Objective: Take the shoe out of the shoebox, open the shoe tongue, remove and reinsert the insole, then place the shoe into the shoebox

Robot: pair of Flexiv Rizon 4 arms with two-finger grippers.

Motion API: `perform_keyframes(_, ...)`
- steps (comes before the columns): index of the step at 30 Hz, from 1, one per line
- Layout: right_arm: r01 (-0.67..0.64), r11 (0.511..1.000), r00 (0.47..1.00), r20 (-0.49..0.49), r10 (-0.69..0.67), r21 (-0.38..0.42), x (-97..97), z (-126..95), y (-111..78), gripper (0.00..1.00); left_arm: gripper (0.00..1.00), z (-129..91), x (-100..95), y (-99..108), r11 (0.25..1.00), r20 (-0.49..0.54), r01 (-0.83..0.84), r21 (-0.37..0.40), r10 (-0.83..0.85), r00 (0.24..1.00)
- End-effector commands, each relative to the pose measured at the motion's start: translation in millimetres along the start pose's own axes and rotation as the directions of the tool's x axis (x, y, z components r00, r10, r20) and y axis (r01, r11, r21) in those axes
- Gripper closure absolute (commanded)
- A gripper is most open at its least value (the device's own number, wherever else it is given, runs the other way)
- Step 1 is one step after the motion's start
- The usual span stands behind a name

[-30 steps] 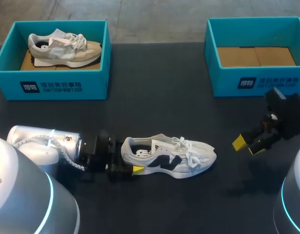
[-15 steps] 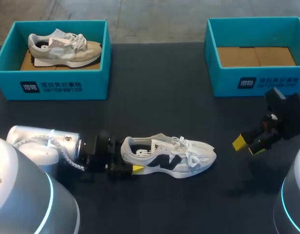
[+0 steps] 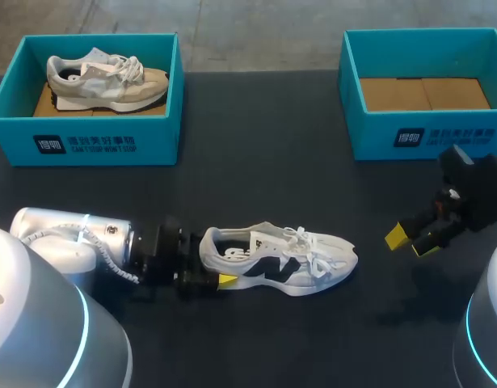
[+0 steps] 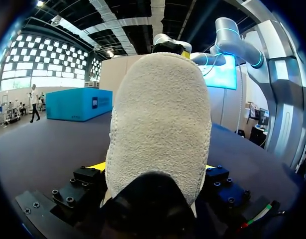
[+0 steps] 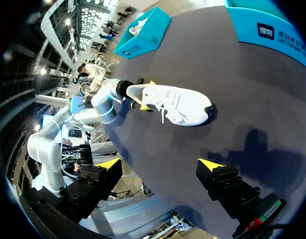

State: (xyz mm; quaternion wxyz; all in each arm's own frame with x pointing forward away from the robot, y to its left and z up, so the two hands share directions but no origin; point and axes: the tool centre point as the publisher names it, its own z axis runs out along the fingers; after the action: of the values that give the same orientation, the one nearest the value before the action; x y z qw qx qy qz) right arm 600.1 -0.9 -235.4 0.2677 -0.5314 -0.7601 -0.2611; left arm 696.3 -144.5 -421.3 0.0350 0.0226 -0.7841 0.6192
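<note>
The white shoe (image 3: 280, 260) is lying upright on the bench (image 3: 256, 178), its heel sitting in the left hand (image 3: 209, 273), which is clamping it from both sides. The right hand (image 3: 410, 239) is hovering well beyond the toe, fingers apart, near a teal shoebox (image 3: 377, 139).

- The dark worktop (image 3: 256, 145) carries a white shoe (image 3: 280, 260) resting on its sole, heel between the left gripper (image 3: 214, 267) fingers, toe pointing toward the right gripper (image 3: 411, 240).
- A teal shoebox (image 3: 111, 144) stands well beyond the left gripper.
- A second teal shoebox (image 3: 410, 137) stands just beyond the right gripper.
</note>
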Motion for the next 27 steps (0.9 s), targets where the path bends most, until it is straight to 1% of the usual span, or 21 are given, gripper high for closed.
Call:
perform_keyframes(1, -0.001, 1.0, 1.0, 0.002, 0.001, 0.0, 0.4, 0, -0.8, 0.0, 1.0, -2, -0.4, 0, 1.0, -0.004, 0.0, -0.002, 0.0, 1.0)
perform_keyframes(12, -0.001, 1.0, 1.0, 0.002, 0.001, 0.0, 0.4, 0, -0.8, 0.0, 1.0, -2, -0.4, 0, 1.0, -0.004, 0.0, -0.002, 0.0, 1.0)
perform_keyframes(14, 0.007, 1.0, 0.999, 0.036, -0.009, 0.029, 4.5, -1, 7.0, 0.0, 1.0, -2, -0.4, 0, 1.0, -0.004, 0.0, -0.002, 0.0, 1.0)
perform_keyframes(16, 0.003, 0.999, 0.998, 0.055, -0.005, 0.034, 9.6, 1, 13.7, 0.0, 1.0, -2, -0.4, 0, 1.0, -0.004, 0.0, -0.002, 0.0, 1.0)
perform_keyframes(23, 0.007, 0.997, 0.993, 0.12, -0.016, 0.077, 31.4, 19, 39.4, 0.0, 1.0, -2, -0.4, 0, 1.0, -0.004, 0.0, -0.002, 0.0, 1.0)
perform_keyframes(27, 0.012, 0.996, 0.986, 0.162, -0.027, 0.087, 43.5, 27, 49.9, 0.0, 1.0, -2, -0.4, 0, 1.0, -0.004, 0.0, -0.002, 0.0, 1.0)
